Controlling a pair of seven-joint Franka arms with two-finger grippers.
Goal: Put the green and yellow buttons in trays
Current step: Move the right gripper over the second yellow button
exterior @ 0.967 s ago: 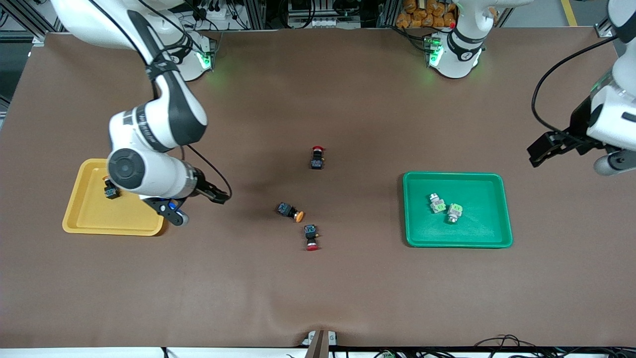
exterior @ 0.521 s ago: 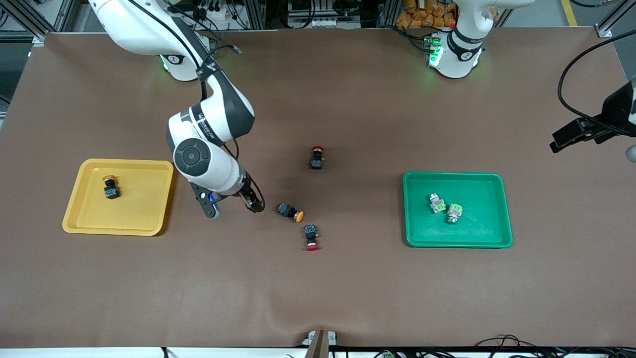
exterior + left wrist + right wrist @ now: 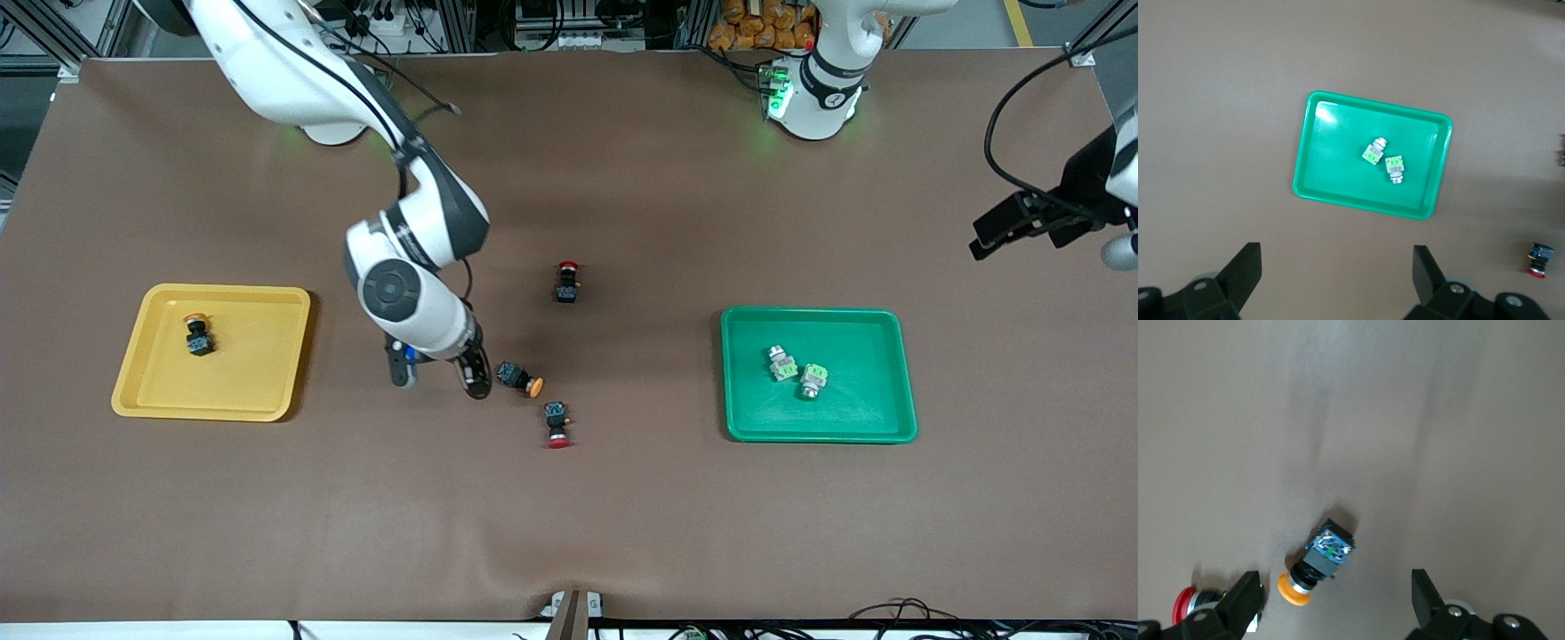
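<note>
- Right claw (image 3: pixel 1331 610): open, empty, over the last loose yellow button (image 3: pixel 519 378).
- Left claw (image 3: pixel 1338 280): open, empty, waiting.
- Green tray (image 3: pixel 818 427): both green buttons (image 3: pixel 797 371) in.
- Yellow tray (image 3: pixel 160 400): one button (image 3: pixel 196 335) in.

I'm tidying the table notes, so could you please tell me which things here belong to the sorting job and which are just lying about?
Belong to the job:
- yellow tray, one yellow button in it
- green tray, two green buttons in it
- loose yellow button on the table

Just lying about:
- two red buttons
</note>
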